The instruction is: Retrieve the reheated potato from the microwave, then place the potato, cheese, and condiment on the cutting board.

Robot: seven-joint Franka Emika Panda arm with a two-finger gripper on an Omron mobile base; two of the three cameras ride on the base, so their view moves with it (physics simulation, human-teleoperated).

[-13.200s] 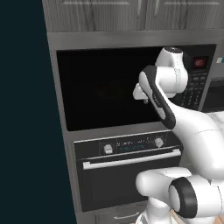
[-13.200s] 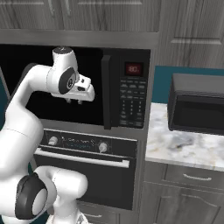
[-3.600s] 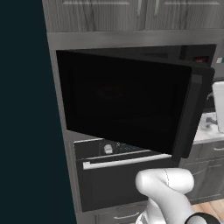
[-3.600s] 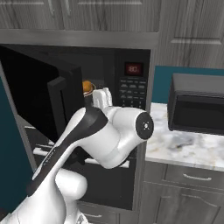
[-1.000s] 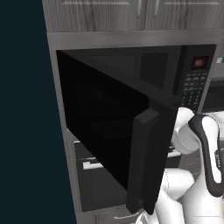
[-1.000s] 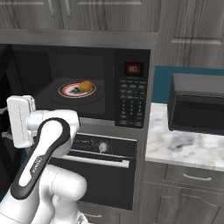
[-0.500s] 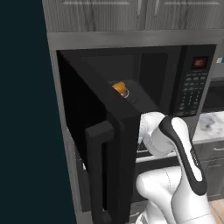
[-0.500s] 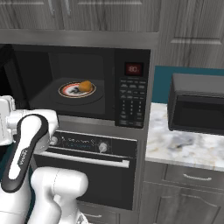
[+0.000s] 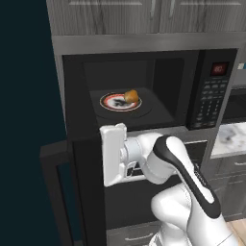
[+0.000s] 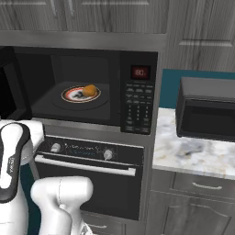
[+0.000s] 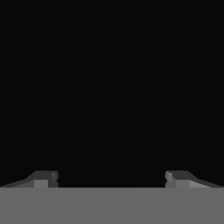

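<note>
Standing fully swung out to the left, the microwave (image 9: 144, 91) door (image 9: 72, 192), half a second ago only part-way open, now exposes the whole black boxy cavity. Potato (image 9: 131, 96): small round golden-brown ball, resting on a round white-rimmed plate (image 9: 113, 102) inside. Gripper (image 11: 111, 179): against the door's dark face, jaws spread wide, holding nothing. Surface (image 10: 197, 153): grey-white marbled stone, right of the microwave.
</note>
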